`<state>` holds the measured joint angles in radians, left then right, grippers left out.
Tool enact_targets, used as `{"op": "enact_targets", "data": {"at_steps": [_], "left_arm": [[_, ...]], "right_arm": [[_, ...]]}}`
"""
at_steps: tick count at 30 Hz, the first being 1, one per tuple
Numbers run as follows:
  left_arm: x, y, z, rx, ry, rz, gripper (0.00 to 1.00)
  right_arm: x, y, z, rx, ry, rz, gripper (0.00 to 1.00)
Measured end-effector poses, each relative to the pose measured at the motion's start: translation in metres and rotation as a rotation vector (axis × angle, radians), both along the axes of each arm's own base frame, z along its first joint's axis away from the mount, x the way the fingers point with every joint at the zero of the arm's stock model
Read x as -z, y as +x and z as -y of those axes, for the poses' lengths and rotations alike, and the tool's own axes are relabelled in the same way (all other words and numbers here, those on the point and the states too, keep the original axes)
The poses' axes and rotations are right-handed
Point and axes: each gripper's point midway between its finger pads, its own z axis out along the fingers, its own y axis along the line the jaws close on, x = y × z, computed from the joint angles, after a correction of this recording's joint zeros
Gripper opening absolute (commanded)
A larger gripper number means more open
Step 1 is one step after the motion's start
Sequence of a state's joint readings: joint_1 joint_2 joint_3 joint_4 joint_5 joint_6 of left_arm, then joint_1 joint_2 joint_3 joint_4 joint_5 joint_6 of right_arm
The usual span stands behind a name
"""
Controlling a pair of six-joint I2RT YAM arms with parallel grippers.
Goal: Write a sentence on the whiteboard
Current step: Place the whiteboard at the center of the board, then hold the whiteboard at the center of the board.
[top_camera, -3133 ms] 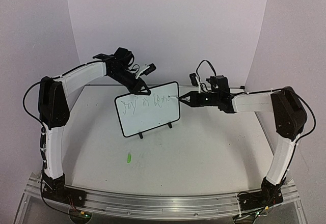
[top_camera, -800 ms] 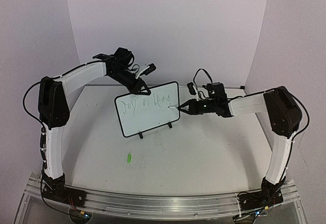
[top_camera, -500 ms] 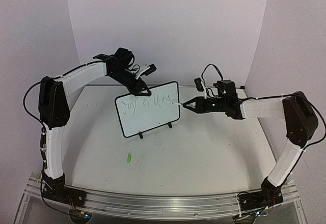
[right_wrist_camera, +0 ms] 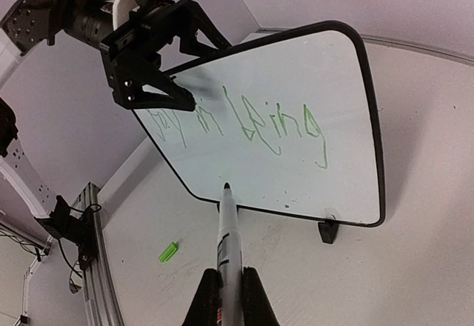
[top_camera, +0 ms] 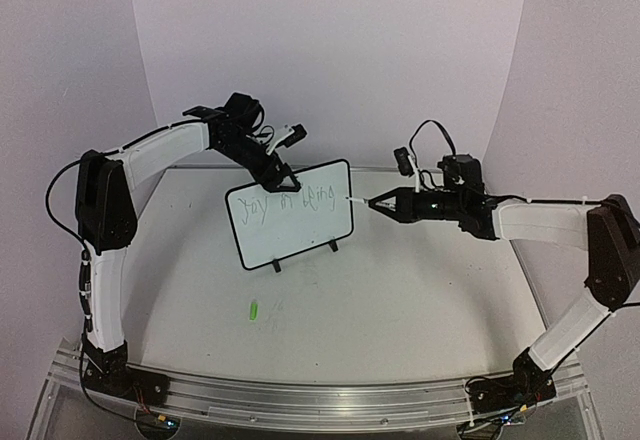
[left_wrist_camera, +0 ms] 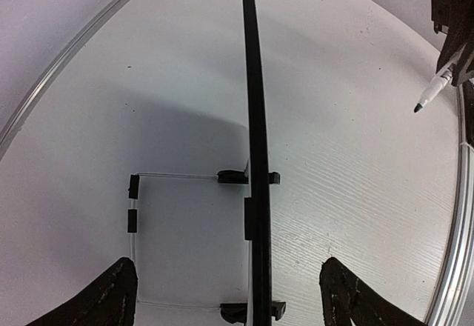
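Whiteboard (top_camera: 290, 215) stands upright on the table (top_camera: 400, 280), sentence (right_wrist_camera: 244, 118) on its face. Likely rigid, light, tip-prone: grip the top frame edge. Left tool (left_wrist_camera: 228, 285) spread astride that edge; right tool (right_wrist_camera: 229, 285) pinches the marker (right_wrist_camera: 226, 230).

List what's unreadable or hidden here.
- The sentence: too small in the top view; in the right wrist view its start sits partly behind the left tool.
- The whiteboard: edge-on in the left wrist view, face hidden.
- Marker: grip by the right tool cut off at the right wrist view's bottom edge.
- Small green bit: too small to identify in the top view.
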<state>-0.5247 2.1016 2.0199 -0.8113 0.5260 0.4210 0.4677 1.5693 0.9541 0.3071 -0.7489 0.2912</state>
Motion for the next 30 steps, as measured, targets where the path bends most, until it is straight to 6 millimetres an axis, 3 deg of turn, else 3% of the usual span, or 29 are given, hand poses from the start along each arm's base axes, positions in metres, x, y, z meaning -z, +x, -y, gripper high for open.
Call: {"op": "enact_targets", "data": {"at_steps": [5, 13, 19, 22, 30], "left_arm": [[-0.005, -0.001, -0.006, -0.015, 0.002, 0.016, 0.94], [-0.048, -0.012, -0.036, -0.072, -0.053, 0.079, 0.97], [-0.069, -0.039, -0.067, -0.144, -0.096, 0.088, 0.98], [-0.07, -0.055, -0.083, -0.187, -0.118, 0.075, 0.98], [-0.041, -0.086, -0.133, -0.325, -0.14, 0.01, 0.98]], "right_arm": [[-0.011, -0.007, 0.002, -0.006, -0.003, 0.02, 0.0], [-0.019, -0.013, -0.001, -0.009, -0.008, 0.043, 0.0], [-0.018, -0.017, -0.004, -0.006, -0.021, 0.042, 0.0], [-0.019, -0.021, -0.008, -0.002, -0.029, 0.046, 0.0], [-0.018, -0.032, -0.023, 0.003, -0.056, 0.063, 0.0]]}}
